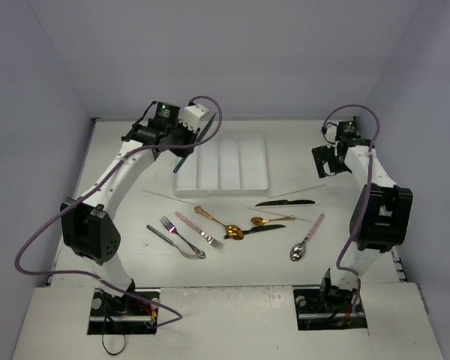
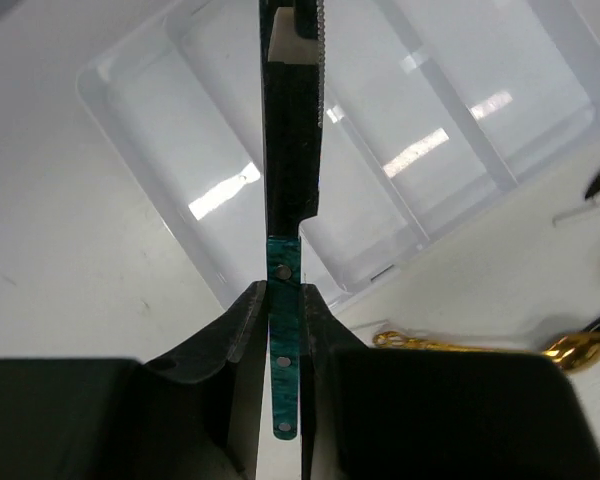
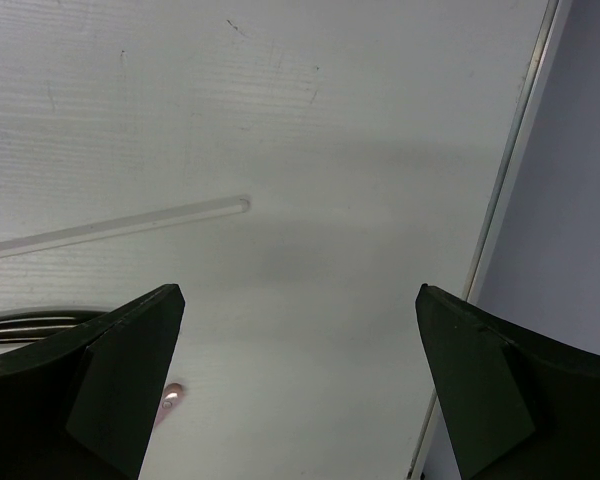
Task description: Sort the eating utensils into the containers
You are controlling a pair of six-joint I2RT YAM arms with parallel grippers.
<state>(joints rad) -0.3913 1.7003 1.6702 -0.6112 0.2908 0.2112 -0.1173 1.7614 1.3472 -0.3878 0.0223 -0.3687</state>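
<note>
My left gripper [image 1: 189, 139] [image 2: 283, 300] is shut on a teal-handled knife [image 2: 292, 150] with a dark blade. It holds the knife in the air over the left end of the white cutlery tray [image 1: 229, 161] [image 2: 170, 120], blade pointing up and back. The tray's compartments look empty. My right gripper [image 1: 326, 157] [image 3: 300, 300] is open and empty over bare table at the right. On the table lie a black knife [image 1: 285, 202], two gold spoons [image 1: 270, 220] [image 1: 219, 223], a pink-handled spoon [image 1: 307, 238], a pink-handled fork [image 1: 199, 230] and a silver fork [image 1: 176, 232].
Thin pale chopsticks lie in front of the tray [image 1: 165, 196] and near the right gripper [image 3: 120, 228]. A black utensil [image 1: 264, 229] lies beside a gold spoon. The table's right edge [image 3: 500, 200] runs close to the right gripper. A gold handle [image 2: 480, 345] shows under the left wrist.
</note>
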